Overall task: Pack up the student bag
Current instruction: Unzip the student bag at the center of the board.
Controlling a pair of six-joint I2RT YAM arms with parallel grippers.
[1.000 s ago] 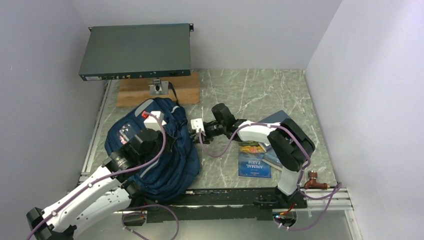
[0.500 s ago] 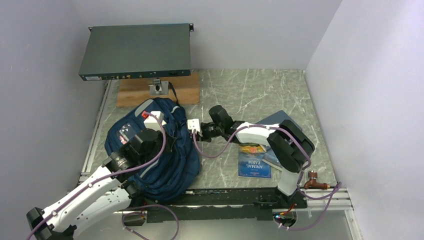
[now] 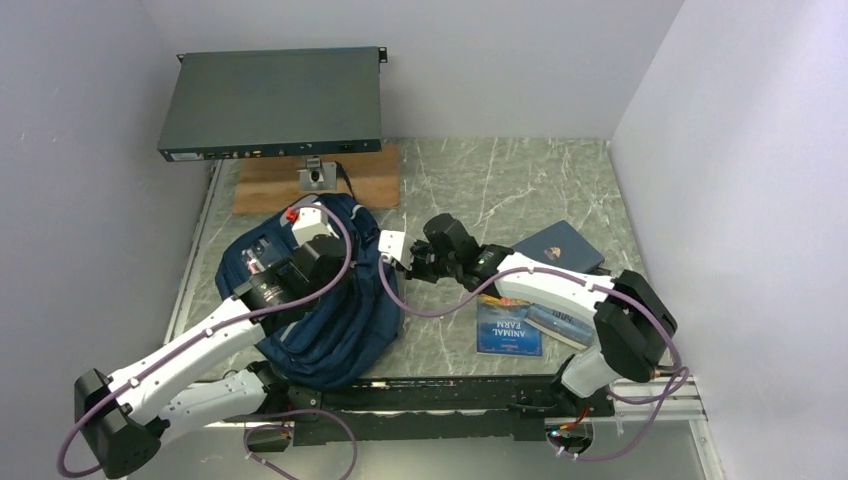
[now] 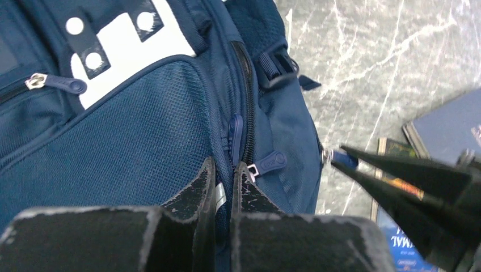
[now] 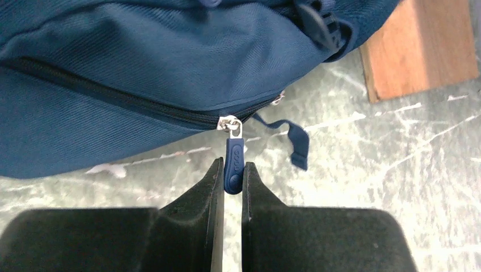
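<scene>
Navy-blue fabric backpack [image 3: 330,320] lies slumped on the left side of the green marble tabletop [image 3: 500,190], in front of a wooden board, with both of your arms working on it. Your right hand [image 5: 231,167] is clamped on a blue rubber zip pull [image 5: 233,164] at the backpack's edge nearest the middle of the tabletop. In the right wrist view the zip teeth running away from the slider look closed. Your left hand [image 4: 226,170] rests on top of the backpack, its fingers drawn almost together on the fabric just beside another closed zip, apparently bracing the bag.

By this evidence the packing has barely begun. The compartment is not yet open and nothing can be seen inside it. A blue paperback titled "Animal Farm" [image 3: 508,325] and a dark blue hardcover book [image 3: 560,245] lie outside on the tabletop to the right, well apart from the backpack, with the edge of a further book showing beside the paperback. What remains for you, judging from here, is to run the zip open, load the books and close the bag.
</scene>
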